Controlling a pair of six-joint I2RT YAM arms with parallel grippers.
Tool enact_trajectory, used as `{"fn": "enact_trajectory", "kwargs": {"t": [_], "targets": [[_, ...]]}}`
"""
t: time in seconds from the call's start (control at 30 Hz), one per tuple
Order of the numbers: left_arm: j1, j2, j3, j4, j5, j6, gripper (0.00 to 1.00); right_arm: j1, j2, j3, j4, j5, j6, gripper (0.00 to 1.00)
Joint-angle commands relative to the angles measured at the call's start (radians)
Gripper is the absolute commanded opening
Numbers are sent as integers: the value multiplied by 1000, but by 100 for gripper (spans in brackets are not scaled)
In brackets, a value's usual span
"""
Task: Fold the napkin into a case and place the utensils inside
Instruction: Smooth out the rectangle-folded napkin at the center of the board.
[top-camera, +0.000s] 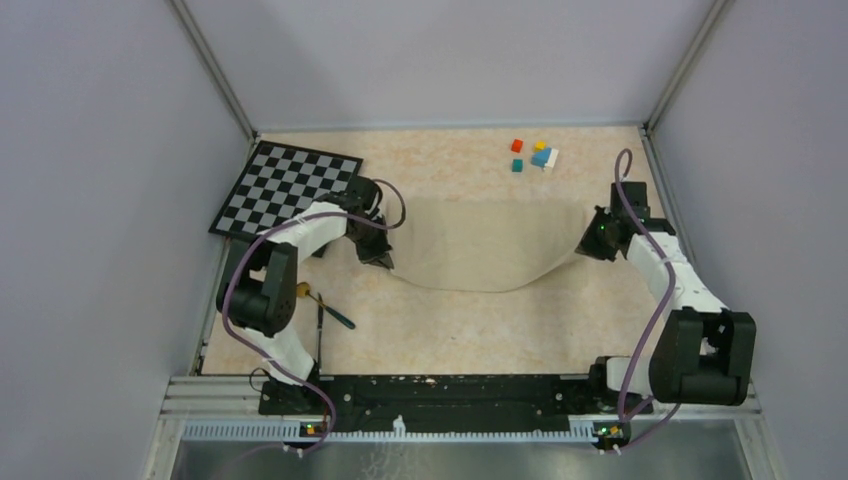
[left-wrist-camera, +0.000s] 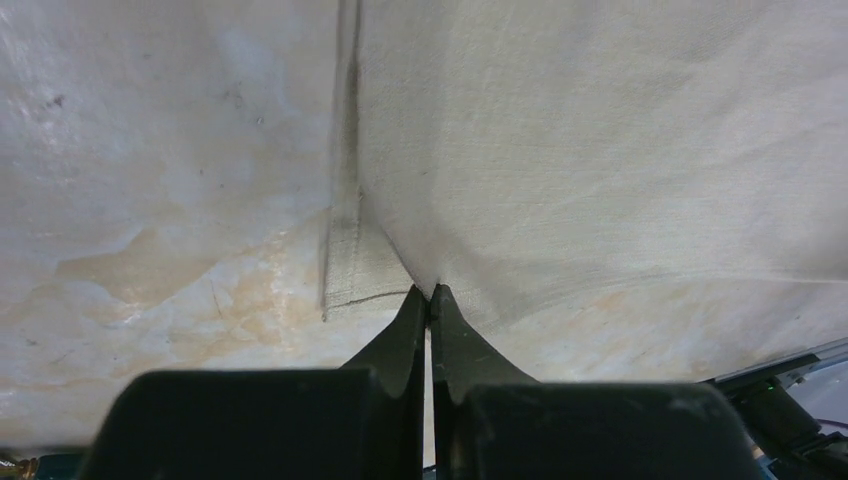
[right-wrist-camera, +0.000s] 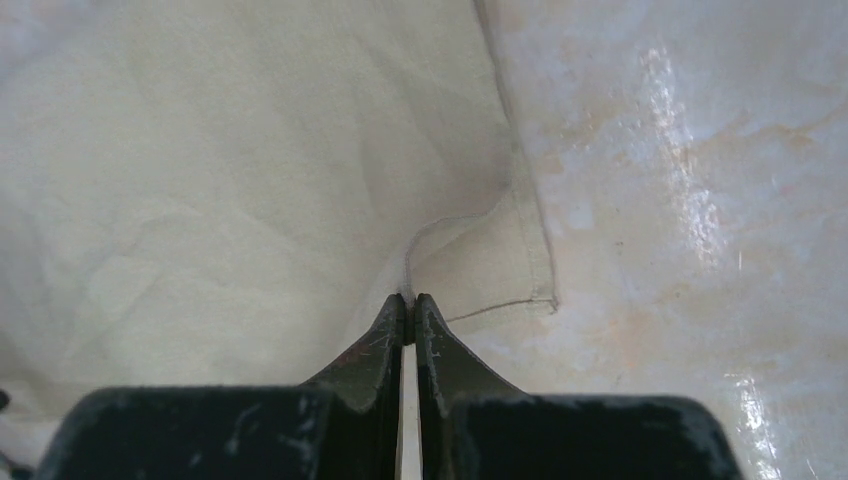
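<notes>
Beige napkin (top-camera: 480, 245) spread mid-table, its near edge bowed between the arms. Left gripper (left-wrist-camera: 430, 297) and right gripper (right-wrist-camera: 410, 300) are each pinched tight on a near corner. Utensils (top-camera: 334, 315) by the left arm, two I think.

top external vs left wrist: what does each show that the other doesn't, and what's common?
Top external only: the checkerboard, the coloured cubes, and the napkin spanning across to the right gripper. Left wrist only: the napkin's hemmed corner close up, pinched between shut jaws, with the weave visible. Both: the left gripper, the napkin and the mottled tabletop.
</notes>
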Motion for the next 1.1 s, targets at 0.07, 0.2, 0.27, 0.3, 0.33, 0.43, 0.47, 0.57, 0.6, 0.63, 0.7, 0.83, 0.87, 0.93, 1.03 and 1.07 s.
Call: {"fn": "enact_trajectory", "kwargs": {"t": [0.07,0.2,0.27,0.3,0.33,0.43,0.47,0.57,0.6,0.63,0.7,0.83,0.87,0.93,1.03,1.07], "targets": [[23,-9,248,70,22,10,0,-10,95,274,134,-72,48,0],[48,93,490,52,-5,57,0,-27,232,491,158,-87,48,0],[63,146,594,61,-20,91,0,-47,284,562,204,-132,56,0],[70,170,630,79,-27,106,0,-52,307,594,239,-160,60,0],[78,190,656,105,-27,115,0,-56,336,619,265,-179,62,0],[110,245,717,183,50,124,0,-67,414,698,316,-231,66,0],[120,257,730,227,72,129,0,-70,439,720,331,-254,71,0],[142,275,742,318,109,134,0,-74,518,795,363,-323,91,0],[147,280,747,336,118,135,0,-74,542,823,362,-345,93,0],[151,287,754,343,124,133,0,-74,567,848,352,-366,95,0],[157,300,768,340,144,128,0,-74,598,886,316,-391,91,0],[158,309,745,317,229,79,0,-76,561,822,278,-390,84,0],[158,308,723,318,272,56,0,-77,541,792,265,-385,84,0],[152,290,657,322,354,14,0,-77,489,706,258,-385,88,0],[149,235,532,258,399,1,0,-77,400,561,238,-370,65,0],[147,205,483,235,389,8,0,-79,362,521,216,-347,51,0]]}}
